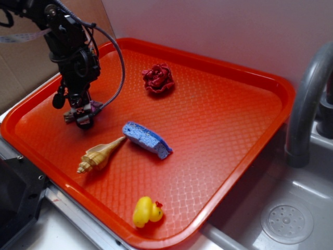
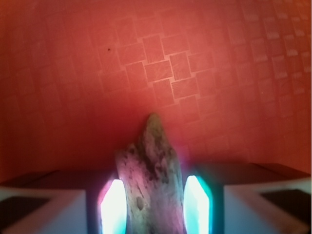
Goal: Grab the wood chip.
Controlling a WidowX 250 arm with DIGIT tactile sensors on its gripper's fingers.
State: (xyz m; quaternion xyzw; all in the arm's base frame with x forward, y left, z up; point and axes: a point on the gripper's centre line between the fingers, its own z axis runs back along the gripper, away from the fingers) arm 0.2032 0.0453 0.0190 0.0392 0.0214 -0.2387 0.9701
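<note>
The wood chip (image 1: 68,116), a rough grey-brown sliver, lies on the orange tray (image 1: 218,130) near its left rim. My gripper (image 1: 83,115) stands straight down on it and covers most of it in the exterior view. In the wrist view the wood chip (image 2: 151,165) fills the space between the two lit pads (image 2: 113,207), pointing away from the camera. The gripper (image 2: 155,207) is shut on it, the pads against its two long sides. The chip rests on the tray or sits just above it.
On the tray lie a tan spiral seashell (image 1: 99,154), a blue sponge (image 1: 147,138), a dark red fabric rose (image 1: 158,78) and a yellow rubber duck (image 1: 146,211). A grey faucet (image 1: 307,104) and a sink (image 1: 291,219) stand to the right of the tray.
</note>
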